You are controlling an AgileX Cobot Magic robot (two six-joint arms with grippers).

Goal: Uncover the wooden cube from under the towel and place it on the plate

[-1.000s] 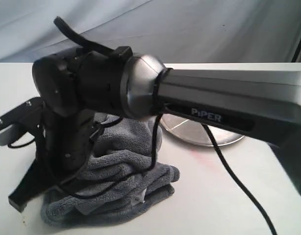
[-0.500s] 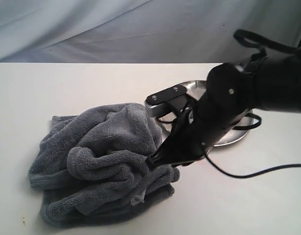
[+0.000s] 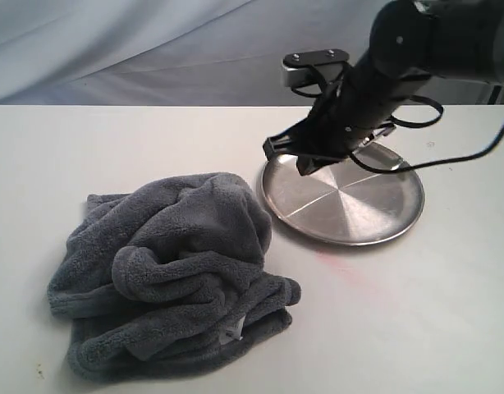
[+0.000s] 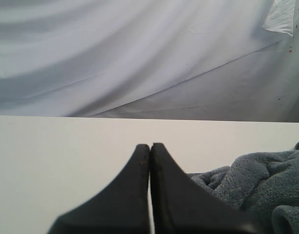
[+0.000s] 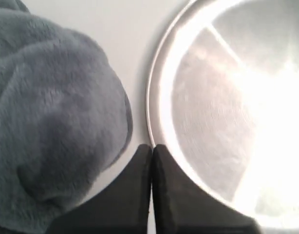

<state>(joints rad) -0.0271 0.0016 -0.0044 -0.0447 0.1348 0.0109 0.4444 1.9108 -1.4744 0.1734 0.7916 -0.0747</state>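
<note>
The dark grey towel (image 3: 174, 271) lies bunched in a heap on the white table, left of the round silver plate (image 3: 350, 209). No wooden cube shows in any view; it is hidden. My right gripper (image 3: 289, 156) hangs shut and empty over the plate's left rim, its black arm reaching in from the upper right. In the right wrist view its closed fingertips (image 5: 151, 148) sit at the plate's rim (image 5: 157, 97), with the towel (image 5: 52, 112) to one side. My left gripper (image 4: 150, 146) is shut, holds nothing, and has the towel's edge (image 4: 256, 180) beside it.
A pale draped cloth backdrop (image 3: 153, 49) closes off the back of the table. A black cable (image 3: 474, 152) trails from the right arm over the table by the plate. Bare white table (image 3: 400, 328) lies in front of the plate.
The right arm has swung from the left of the towel, across it, and up to the right, and now hovers at the plate's left rim. The towel heap looks unchanged.
</note>
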